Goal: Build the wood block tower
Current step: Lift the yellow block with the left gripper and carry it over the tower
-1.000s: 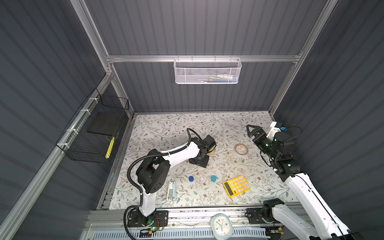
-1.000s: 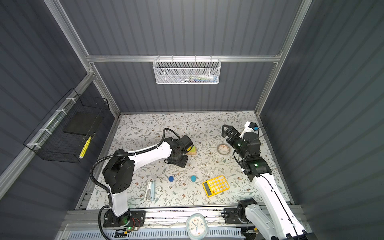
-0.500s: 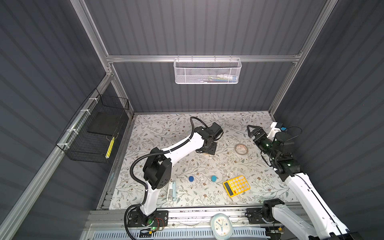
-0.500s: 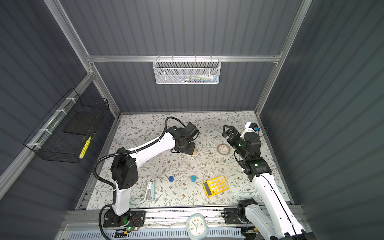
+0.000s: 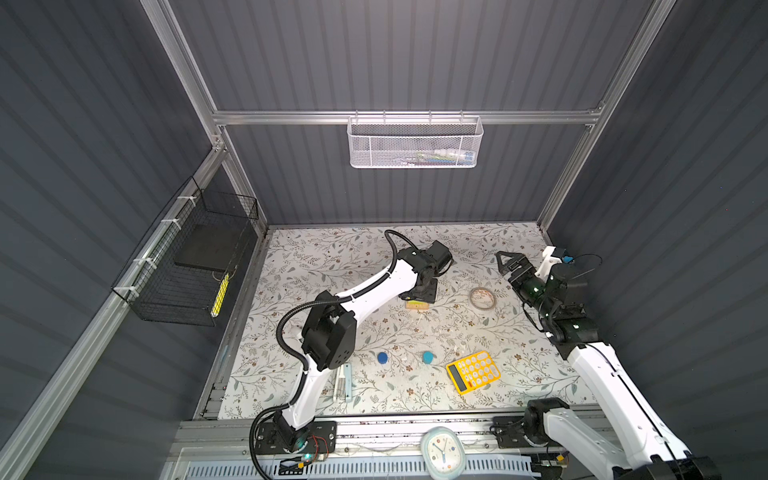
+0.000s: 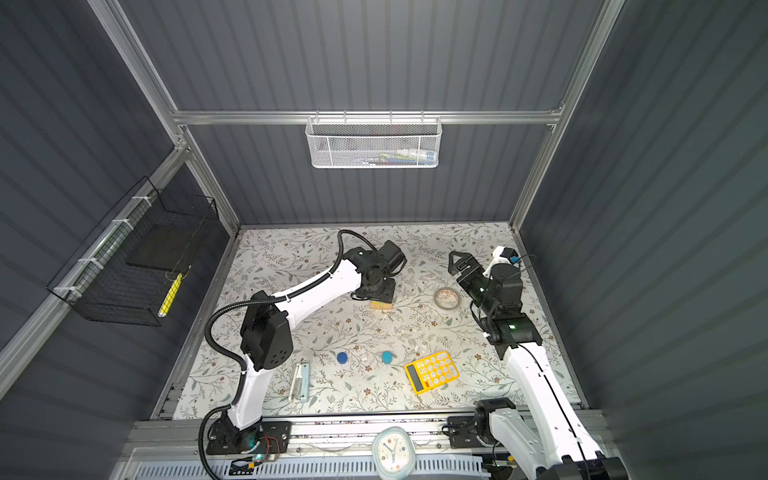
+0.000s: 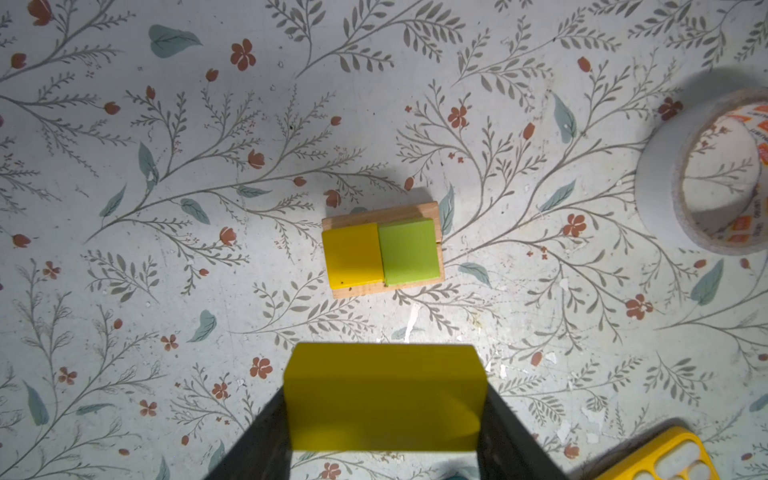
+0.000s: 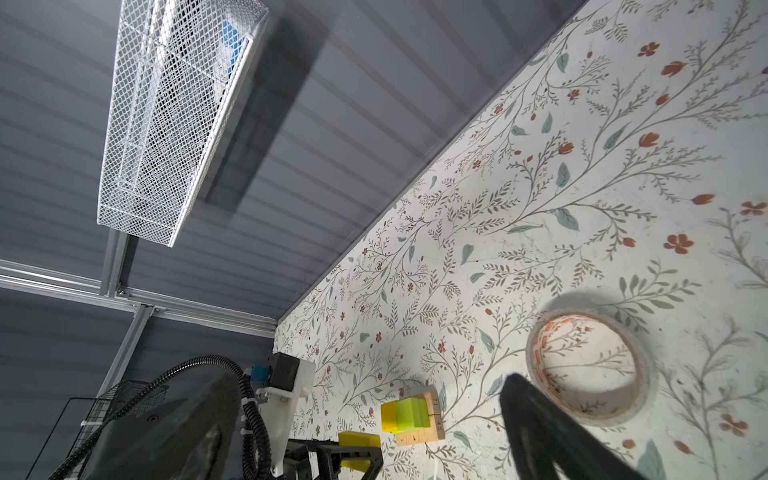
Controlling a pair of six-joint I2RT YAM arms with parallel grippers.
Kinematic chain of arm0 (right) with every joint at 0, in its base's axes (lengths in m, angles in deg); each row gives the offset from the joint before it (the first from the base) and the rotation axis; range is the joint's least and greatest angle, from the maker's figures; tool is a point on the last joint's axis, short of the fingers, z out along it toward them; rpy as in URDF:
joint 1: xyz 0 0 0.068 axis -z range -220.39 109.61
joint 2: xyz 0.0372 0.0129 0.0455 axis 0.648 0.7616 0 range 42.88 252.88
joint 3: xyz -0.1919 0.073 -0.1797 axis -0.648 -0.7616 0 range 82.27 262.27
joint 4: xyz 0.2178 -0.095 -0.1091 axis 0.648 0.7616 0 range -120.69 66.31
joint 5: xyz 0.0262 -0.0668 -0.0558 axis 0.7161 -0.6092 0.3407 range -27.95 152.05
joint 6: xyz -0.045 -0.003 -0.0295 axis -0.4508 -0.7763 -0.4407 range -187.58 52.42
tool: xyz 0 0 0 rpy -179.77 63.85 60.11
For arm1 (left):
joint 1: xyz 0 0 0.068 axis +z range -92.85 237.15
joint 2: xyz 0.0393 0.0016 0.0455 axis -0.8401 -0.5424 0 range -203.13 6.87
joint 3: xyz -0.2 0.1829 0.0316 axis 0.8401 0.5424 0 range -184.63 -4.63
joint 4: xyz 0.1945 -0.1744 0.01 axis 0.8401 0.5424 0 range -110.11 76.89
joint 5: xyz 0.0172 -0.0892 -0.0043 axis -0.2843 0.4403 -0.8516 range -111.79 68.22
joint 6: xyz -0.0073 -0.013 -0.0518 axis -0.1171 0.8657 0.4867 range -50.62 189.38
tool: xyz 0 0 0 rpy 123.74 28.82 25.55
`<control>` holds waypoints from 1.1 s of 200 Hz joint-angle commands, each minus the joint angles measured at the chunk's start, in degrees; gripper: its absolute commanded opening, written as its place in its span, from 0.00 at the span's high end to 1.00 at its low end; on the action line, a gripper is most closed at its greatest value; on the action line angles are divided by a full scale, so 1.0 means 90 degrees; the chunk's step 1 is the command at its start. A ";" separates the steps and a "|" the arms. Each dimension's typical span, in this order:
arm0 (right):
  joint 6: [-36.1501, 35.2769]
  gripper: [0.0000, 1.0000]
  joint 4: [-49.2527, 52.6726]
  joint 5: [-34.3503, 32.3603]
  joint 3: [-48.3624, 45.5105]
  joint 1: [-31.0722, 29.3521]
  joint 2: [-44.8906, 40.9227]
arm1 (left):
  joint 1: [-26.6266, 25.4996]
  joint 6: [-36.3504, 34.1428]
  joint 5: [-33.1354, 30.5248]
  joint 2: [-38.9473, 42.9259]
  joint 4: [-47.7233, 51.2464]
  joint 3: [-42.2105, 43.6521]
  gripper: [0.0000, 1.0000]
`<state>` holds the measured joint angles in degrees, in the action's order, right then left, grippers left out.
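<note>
- The left end effector (image 7: pixel 384 415) is clamped on a yellow bar (image 7: pixel 384 386); one dark finger (image 7: pixel 257 440) presses each short end, and the bar is held level, clear of the bench (image 7: pixel 166 249).
- The bar hangs just beside the block tower (image 7: pixel 382 251); in the left wrist view a strip of bare bench shows between them, so they do not touch.
- The block tower stands two layers high: two tan bars (image 7: pixel 353 220) lie flat side by side on the bench; on them sit a yellow cube (image 7: pixel 352 255) and a green cube (image 7: pixel 409 251), touching each other.
- A tape roll (image 5: pixel 482 298) lies flat near the tower, on its right in both top views, between the tower and the right end effector (image 5: pixel 508 258).
- The right end effector has its jaws wide apart and holds nothing; it is well apart from the tower, past the tape roll.
- A dark blue cylinder (image 5: pixel 382 357) and a lighter blue cylinder (image 5: pixel 428 356) stand well apart from the tower, on its front side towards the arm bases; the two are apart from each other.
- A yellow calculator (image 5: pixel 473 371) lies on that same front side, further right than the tower, near the lighter blue cylinder.
- A white mesh basket (image 5: pixel 415 141) hangs on the back wall behind the tower.
</note>
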<state>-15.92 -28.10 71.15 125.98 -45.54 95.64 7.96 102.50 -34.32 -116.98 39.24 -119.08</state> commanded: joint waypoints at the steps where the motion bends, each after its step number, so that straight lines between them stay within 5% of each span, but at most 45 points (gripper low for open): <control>1: 0.0070 0.01 -0.0204 0.0183 -0.0080 0.0062 -0.0021 | -0.0033 0.0291 -0.0143 -0.0208 0.0218 -0.0174 0.46; 220: 0.0207 0.01 -0.0612 0.0614 -0.0286 0.0411 0.0362 | 0.0104 0.1122 -0.0400 -0.0746 0.0028 -0.0541 0.49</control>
<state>-14.63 -31.68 75.57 124.03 -42.37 97.89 8.51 111.07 -36.48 -123.04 39.00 -122.01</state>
